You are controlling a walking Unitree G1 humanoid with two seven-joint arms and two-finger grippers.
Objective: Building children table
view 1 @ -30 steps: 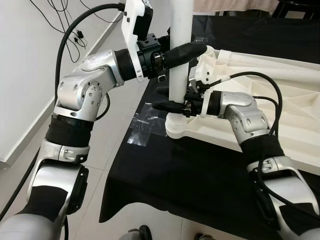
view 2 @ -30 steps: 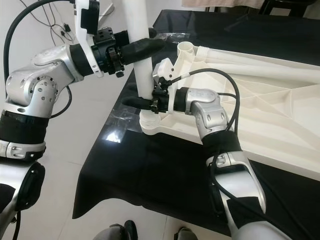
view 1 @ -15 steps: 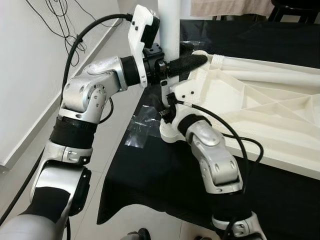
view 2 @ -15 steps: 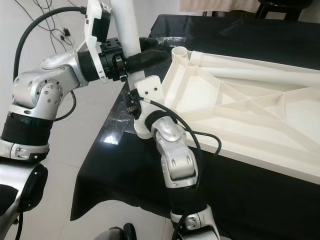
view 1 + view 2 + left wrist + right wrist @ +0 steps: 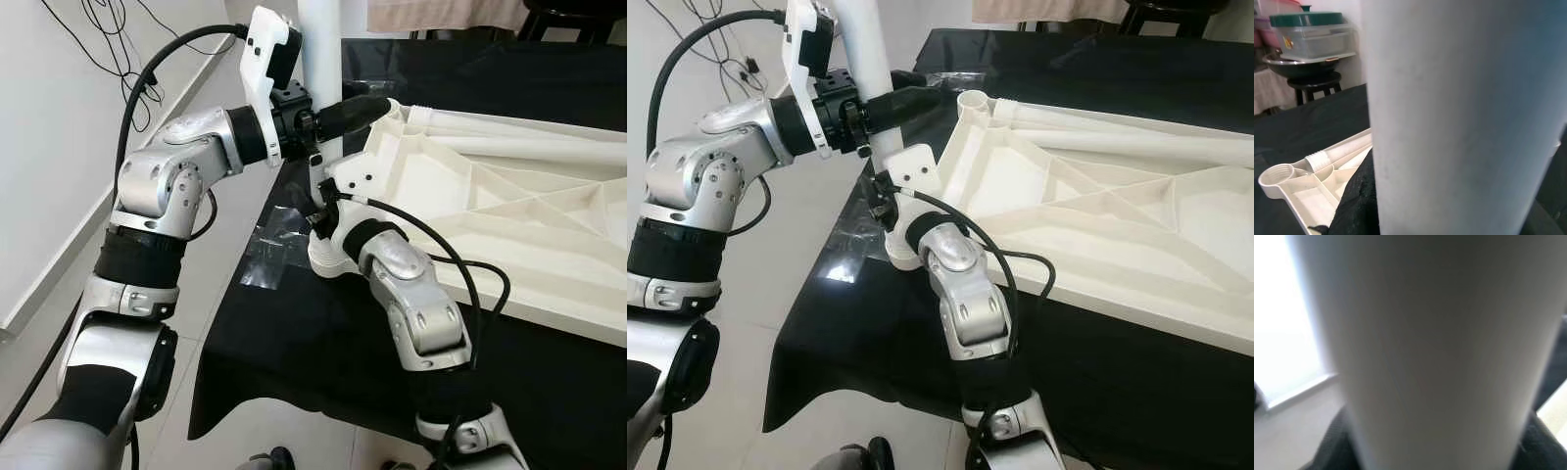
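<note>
Stool [image 5: 1315, 84] and tub [image 5: 1311, 36] beyond tabletop [image 5: 509, 211]

No legible text, labels, brands or numbers anywhere.

— What colours do the table parts have?
— The upright leg [image 5: 320, 59] is plain white, and the upturned tabletop [image 5: 509, 196] is a creamier white, without pattern.
— And under them?
— A black cloth [image 5: 323, 352], over a pale grey tiled floor [image 5: 211, 294].
— The robot?
— Silver arms with black bands and black cables; the left gripper [image 5: 343, 113] has black fingers and a white wrist housing.
— Anything else coloured?
— A grey box with a dark green lid [image 5: 1305, 19] on a black stool [image 5: 1312, 85].
</note>
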